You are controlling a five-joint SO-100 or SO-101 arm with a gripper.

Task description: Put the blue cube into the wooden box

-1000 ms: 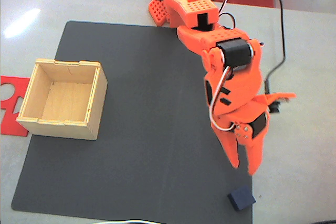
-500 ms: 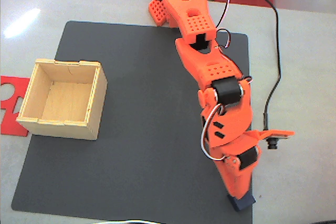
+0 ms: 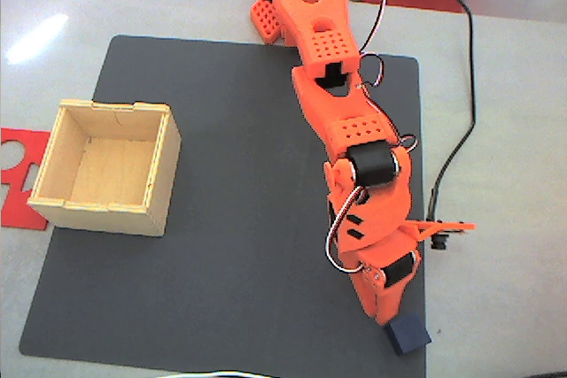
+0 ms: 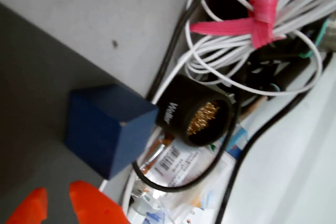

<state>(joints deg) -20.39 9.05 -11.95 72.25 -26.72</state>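
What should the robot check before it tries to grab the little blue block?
1. Blue cube on the dark mat, near its corner: ok.
2. Claw close to the cube: ok. In the wrist view the orange tips sit just below it.
3. Cube between the claw's fingers: not ok. The wrist view shows it ahead of the tips, not between them.
4. Claw open wide enough: not ok. There is a gap between the tips, but the cube looks wider.
5. Wooden box open and ready: ok. It stands upright with nothing inside.
6. Path across the mat to the box: ok. Nothing lies between.
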